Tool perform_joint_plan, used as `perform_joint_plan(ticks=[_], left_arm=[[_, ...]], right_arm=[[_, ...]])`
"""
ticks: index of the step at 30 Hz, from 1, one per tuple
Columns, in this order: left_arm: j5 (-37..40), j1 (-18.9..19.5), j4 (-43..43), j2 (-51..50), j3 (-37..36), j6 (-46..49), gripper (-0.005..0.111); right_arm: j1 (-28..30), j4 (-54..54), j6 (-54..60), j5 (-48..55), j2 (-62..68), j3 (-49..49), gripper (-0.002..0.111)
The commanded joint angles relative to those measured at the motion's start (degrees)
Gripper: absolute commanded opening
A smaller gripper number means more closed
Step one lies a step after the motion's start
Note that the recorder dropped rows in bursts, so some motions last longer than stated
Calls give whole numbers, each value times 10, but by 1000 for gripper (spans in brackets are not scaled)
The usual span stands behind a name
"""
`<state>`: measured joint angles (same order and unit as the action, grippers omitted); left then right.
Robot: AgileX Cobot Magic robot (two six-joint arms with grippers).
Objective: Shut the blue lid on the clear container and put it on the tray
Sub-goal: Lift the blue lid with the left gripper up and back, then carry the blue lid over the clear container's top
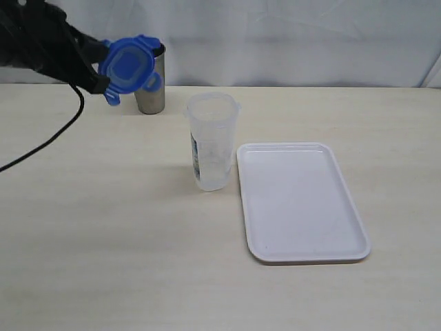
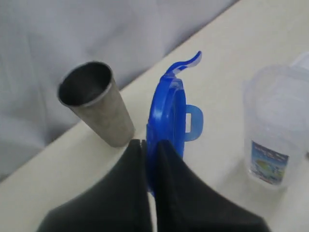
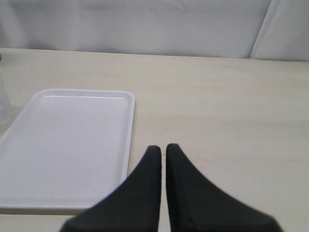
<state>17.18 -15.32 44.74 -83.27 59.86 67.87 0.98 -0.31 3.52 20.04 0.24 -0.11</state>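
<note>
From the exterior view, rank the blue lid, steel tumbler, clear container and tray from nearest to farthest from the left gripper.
1. blue lid, clamped in the left gripper.
2. steel tumbler, just behind the lid.
3. clear container, further right, mid-scene.
4. tray, farthest right, beside the container.

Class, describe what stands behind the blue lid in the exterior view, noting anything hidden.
A steel tumbler stands behind the blue lid, which the left gripper holds up. The tumbler's right side and base show; the lid covers its upper left part.
</note>
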Motion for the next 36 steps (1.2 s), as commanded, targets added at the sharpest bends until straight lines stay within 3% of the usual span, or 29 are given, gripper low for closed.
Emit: perform_joint_plan(ticks=[1,9,16,20,25,36], left_arm=[[-27,-1,-8,-3,46,18,0],[-65,-63,-99,-62,129,62,0],[-246,-110,-360,-125,142,62,0],[-322,-123,-452,-161,142,62,0],[-390,-139,-498,-202,142,62,0],[-371,-173,-501,-228,142,40,0]], right_arm=[[2,-4,2,-2,-2,1,4],[2,-4,2,-2,-2,1,4],[2,-4,2,-2,-2,1,4],[2,-4,2,-2,-2,1,4],[2,-4,2,-2,-2,1,4],[2,-4,2,-2,-2,1,4]])
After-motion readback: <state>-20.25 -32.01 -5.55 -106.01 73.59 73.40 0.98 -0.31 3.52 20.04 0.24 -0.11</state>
